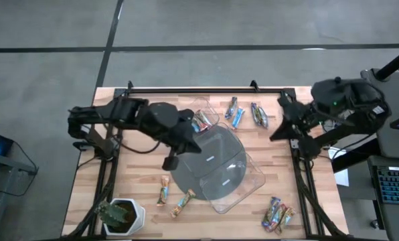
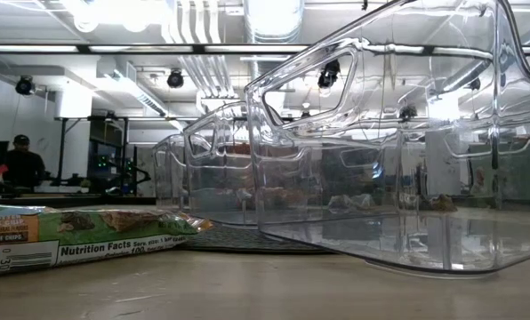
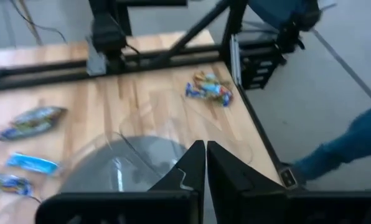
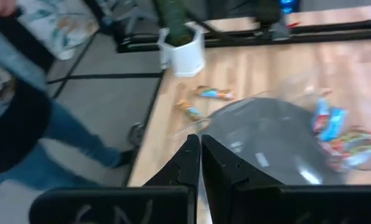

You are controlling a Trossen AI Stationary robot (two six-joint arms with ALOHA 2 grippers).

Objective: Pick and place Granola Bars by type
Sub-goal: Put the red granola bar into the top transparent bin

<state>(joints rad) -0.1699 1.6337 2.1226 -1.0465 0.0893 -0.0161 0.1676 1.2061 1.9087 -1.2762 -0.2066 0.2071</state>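
The left gripper (image 1: 171, 161), fingers closed and empty, hangs at the grey disc's (image 1: 206, 175) edge. Two orange-brown granola bars (image 1: 163, 190) lie just beyond it, three blue bars (image 1: 237, 117) farther off. The right gripper (image 1: 278, 132), also closed and empty, moves at the table's (image 1: 139, 167) side.

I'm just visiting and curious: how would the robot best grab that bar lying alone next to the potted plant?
Probably from straight above, across the middle of the granola bar. It lies flat on the table with bare wood on both long sides, so the fingers could close across its narrow width. The plant sits a little away.
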